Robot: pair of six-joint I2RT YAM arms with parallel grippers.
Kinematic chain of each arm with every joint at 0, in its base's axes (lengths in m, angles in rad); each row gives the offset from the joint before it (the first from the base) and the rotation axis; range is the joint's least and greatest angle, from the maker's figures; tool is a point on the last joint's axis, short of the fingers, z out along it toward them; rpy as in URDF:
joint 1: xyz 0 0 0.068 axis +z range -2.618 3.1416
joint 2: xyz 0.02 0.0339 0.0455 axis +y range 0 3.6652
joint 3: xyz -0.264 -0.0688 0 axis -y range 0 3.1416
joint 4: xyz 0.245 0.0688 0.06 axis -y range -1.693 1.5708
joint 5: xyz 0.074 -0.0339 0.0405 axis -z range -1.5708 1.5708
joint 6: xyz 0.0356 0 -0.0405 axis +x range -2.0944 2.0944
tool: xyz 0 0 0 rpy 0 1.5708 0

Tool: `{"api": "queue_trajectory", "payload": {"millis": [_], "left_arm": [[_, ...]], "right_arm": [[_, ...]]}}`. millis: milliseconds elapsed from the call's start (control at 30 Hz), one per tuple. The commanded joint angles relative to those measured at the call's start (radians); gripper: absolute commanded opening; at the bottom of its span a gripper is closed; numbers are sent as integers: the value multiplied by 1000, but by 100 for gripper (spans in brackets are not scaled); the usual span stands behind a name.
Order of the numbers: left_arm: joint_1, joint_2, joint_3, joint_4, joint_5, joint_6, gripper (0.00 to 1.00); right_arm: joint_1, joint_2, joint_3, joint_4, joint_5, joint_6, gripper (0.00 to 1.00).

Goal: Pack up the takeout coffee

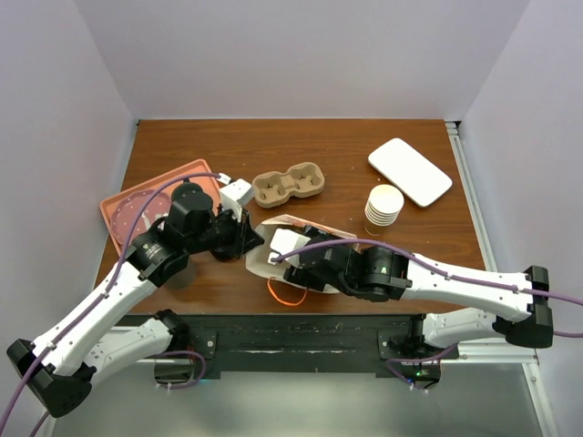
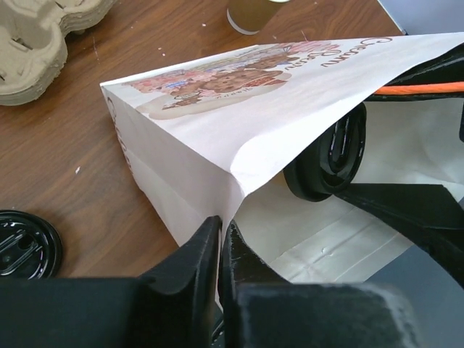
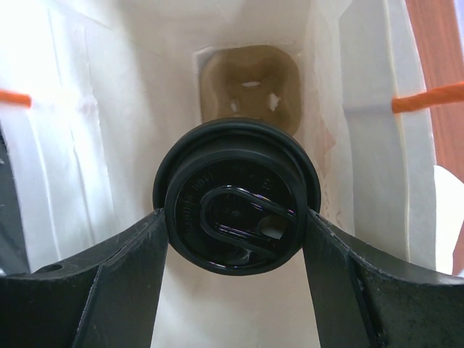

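The takeout coffee (image 3: 235, 196) shows its black sip lid in the right wrist view, and the cup below it is hidden. My right gripper (image 3: 235, 214) is shut on the lid's sides and holds it inside a white paper bag (image 1: 314, 229) that stands upright mid-table. A brown pulp carrier (image 3: 250, 85) sits deep in the bag beyond the coffee. My left gripper (image 2: 221, 233) is shut on the edge of the bag's mouth (image 2: 239, 174), holding it up. In the left wrist view the coffee's lid (image 2: 326, 161) shows inside the opening.
An empty pulp cup carrier (image 1: 289, 184) and a stack of lidless cups (image 1: 383, 206) stand behind the bag. A white flat tray (image 1: 410, 171) lies at back right and a pink tray (image 1: 127, 211) at left. A loose black lid (image 2: 25, 246) lies on the wood by my left gripper.
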Motion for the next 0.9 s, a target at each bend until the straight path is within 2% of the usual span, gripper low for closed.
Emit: {"api": "queue_trajectory", "payload": {"millis": [0, 67, 333, 600, 867], "left_arm": [[-6, 1, 69, 5, 25, 13, 3], [-6, 11, 86, -3, 33, 7, 0], [-6, 18, 106, -10, 50, -5, 0], [-7, -80, -11, 120, -25, -51, 0], [-6, -117, -77, 155, -1, -27, 0]], "right_arm": [[-33, -5, 12, 23, 44, -51, 31], [-44, -14, 1, 25, 30, -62, 31], [-56, -37, -30, 9, 4, -97, 30], [-55, -80, -96, 19, 66, -142, 30], [-78, -82, -148, 61, 50, -209, 30]]}}
